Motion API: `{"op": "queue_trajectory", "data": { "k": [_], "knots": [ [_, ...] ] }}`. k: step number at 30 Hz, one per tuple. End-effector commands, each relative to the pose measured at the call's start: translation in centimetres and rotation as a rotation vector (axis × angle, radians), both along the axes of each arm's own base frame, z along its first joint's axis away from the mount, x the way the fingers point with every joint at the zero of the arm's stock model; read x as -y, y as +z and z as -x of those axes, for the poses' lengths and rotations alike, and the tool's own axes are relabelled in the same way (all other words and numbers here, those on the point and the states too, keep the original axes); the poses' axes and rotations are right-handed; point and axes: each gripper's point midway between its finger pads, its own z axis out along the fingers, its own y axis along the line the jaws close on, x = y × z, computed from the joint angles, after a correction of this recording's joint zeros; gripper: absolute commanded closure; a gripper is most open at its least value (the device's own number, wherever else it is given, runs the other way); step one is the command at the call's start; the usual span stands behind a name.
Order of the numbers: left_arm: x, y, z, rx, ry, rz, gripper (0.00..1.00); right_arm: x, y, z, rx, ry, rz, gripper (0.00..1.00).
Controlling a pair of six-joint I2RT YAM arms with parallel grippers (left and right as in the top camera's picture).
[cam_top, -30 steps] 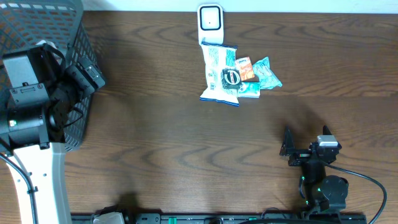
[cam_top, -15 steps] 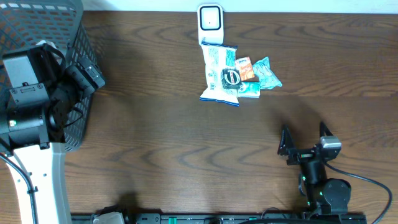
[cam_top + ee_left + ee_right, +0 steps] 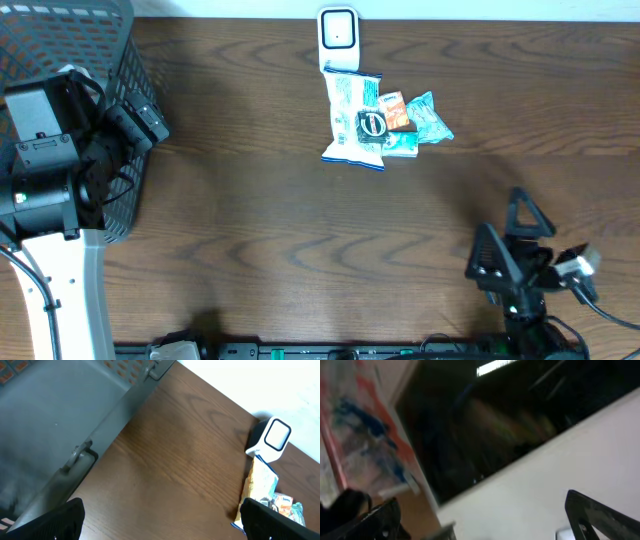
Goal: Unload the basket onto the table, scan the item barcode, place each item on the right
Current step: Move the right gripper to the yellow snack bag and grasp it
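The white barcode scanner (image 3: 338,35) stands at the table's far edge, also seen in the left wrist view as the scanner (image 3: 272,437). Just in front of it lies a small pile of items: a white-and-blue bag (image 3: 353,118), an orange packet (image 3: 397,110) and a teal packet (image 3: 431,118). My left gripper (image 3: 143,122) hovers at the far left beside the basket, open and empty (image 3: 165,530). My right gripper (image 3: 505,232) is raised near the front right, open and empty (image 3: 490,525). Its blurred wrist view looks away from the table.
A grey mesh basket (image 3: 70,40) fills the back left corner, and its wall (image 3: 75,420) runs along the left of the left wrist view. The white forearm of the left arm extends at the front left.
The right arm has risen and tilted upward, its gripper swinging slightly right and its fingers looming larger overhead. The left arm and the items have not moved.
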Motion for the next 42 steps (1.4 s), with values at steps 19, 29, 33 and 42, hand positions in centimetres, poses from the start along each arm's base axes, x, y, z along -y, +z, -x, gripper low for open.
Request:
{"op": "queue_trajectory", "data": {
  "k": [19,29,33,42],
  "knots": [
    [-0.3,0.0,0.1,-0.004,0.003,-0.016,0.02,-10.7,5.9,-12.9,-0.479,0.393,0.603,0.01],
    [-0.3,0.0,0.1,-0.004,0.003,-0.016,0.02,-22.4,-6.1,-13.4,-0.738,0.766,0.796,0.01],
    [-0.3,0.0,0.1,-0.004,0.003,-0.016,0.02,-22.6,-8.3,-13.1,-0.855,0.797,0.774,0.01],
    [-0.3,0.0,0.1,-0.004,0.003,-0.016,0.02,-22.0,-10.2,-13.5,-0.929,0.751,0.799,0.01]
  ]
}}
